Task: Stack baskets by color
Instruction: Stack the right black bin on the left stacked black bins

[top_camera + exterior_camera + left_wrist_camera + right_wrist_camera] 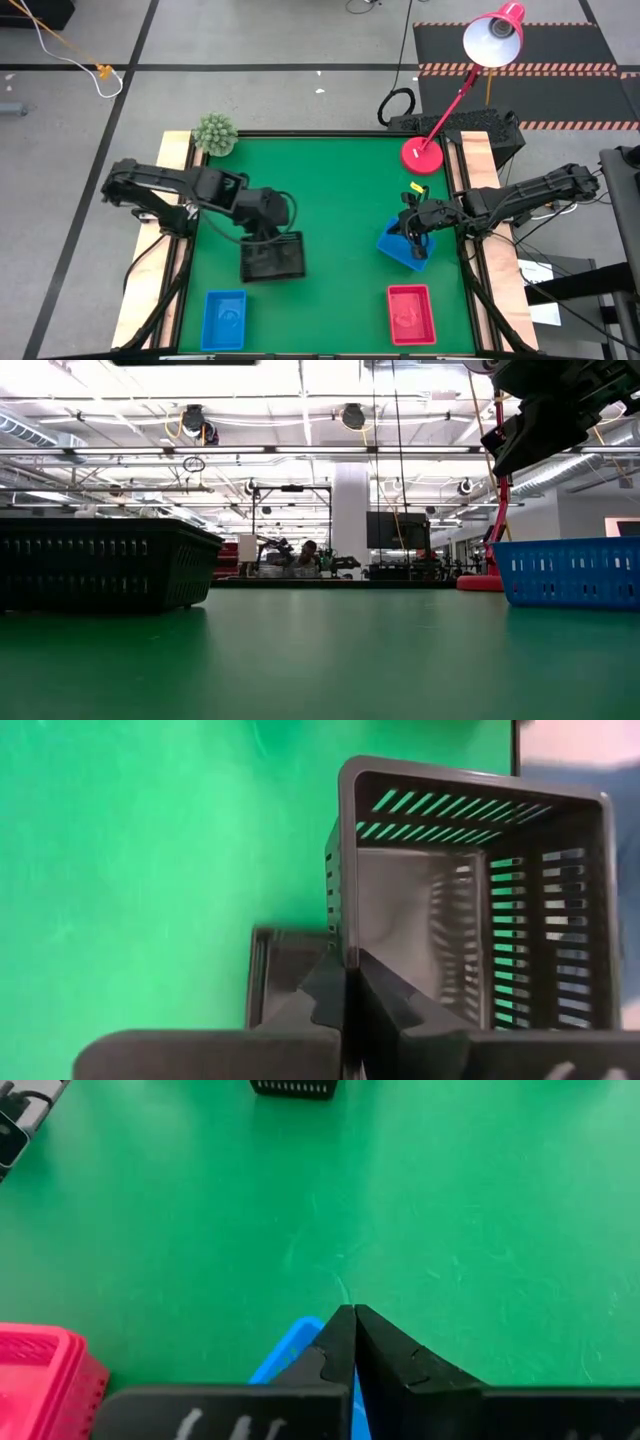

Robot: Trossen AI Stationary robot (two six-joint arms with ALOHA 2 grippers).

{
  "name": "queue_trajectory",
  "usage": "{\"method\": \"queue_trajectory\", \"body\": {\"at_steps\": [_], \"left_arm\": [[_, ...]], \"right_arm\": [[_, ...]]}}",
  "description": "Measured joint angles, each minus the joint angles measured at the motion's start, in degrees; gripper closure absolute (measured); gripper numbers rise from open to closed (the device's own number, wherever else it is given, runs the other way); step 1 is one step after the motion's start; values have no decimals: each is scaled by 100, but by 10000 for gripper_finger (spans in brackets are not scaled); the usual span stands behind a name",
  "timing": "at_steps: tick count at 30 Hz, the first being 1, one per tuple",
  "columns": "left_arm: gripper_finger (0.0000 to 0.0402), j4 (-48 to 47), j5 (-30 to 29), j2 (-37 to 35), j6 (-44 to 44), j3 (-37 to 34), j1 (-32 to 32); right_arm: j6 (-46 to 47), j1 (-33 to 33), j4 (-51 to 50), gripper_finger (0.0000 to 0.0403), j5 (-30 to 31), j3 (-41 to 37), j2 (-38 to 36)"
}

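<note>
My left gripper (268,238) is shut on a black basket (272,257) left of the table's middle. Under it a second black basket (285,982) stands on the green table (330,200); the low view shows this basket (100,565) resting on its base. My right gripper (412,238) is shut and hovers over a blue basket (403,247) at the right. In the low view its fingers (500,460) stand clear above that basket (570,572). Another blue basket (224,320) and a red basket (411,314) sit near the front edge. My left gripper pinches one side wall of the black basket at its rim (345,935), one finger inside (400,1005) the basket and one outside (315,995). The fingers slant down from the table's left. The basket is lifted clear, above the black basket on the table.
A red lamp base (422,155) stands at the table's far right, its shade above. A small green plant (214,133) sits at the far left corner. The middle of the green table between the two arms is bare.
</note>
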Motion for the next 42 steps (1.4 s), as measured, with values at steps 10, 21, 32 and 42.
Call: {"method": "queue_trajectory", "body": {"at_steps": [10,21,32,42], "left_arm": [[396,-796,-238,-254,93,-130,-426],[395,-332,-277,-234,635,-705,-544],[388,564,126,-234,1428,-1467,-133],[391,1514,737,-234,1860,-2433,369]], "right_arm": [[143,0,96,401,1,0,-2],[151,0,108,401,2,0,-2],[151,0,108,401,2,0,-2],[151,0,108,401,3,0,-2]]}}
